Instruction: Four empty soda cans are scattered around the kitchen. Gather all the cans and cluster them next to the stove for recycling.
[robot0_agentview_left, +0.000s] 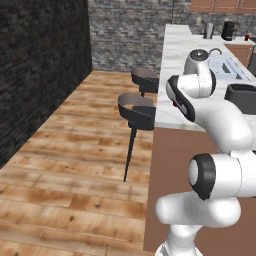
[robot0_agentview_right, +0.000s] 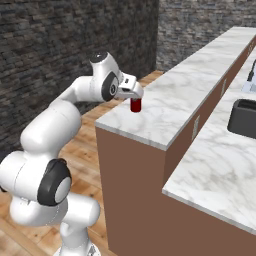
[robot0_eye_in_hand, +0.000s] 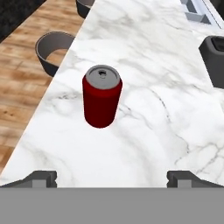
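Observation:
One red soda can (robot0_eye_in_hand: 102, 98) with a silvery top stands upright on the white marble bar counter (robot0_eye_in_hand: 144, 131), near its left edge and front corner. In the right base view the same can (robot0_agentview_right: 135, 104) sits just under my gripper (robot0_agentview_right: 135, 96). My gripper (robot0_eye_in_hand: 114, 179) is open, its two dark fingertips (robot0_eye_in_hand: 41, 178) spread wide on the near side of the can, apart from it, with nothing between them. A small red thing (robot0_agentview_left: 246, 37), too small to tell, stands on the far back counter. The stove is out of view.
Two dark bar stools (robot0_agentview_left: 137, 112) stand on the wooden floor left of the bar counter. A dark box-shaped appliance (robot0_agentview_right: 243, 117) sits on the lower counter to the right, with a sink (robot0_agentview_left: 227, 67) beyond it. A grey paper-towel holder (robot0_agentview_left: 208, 30) and a black machine (robot0_agentview_left: 228, 31) stand far back.

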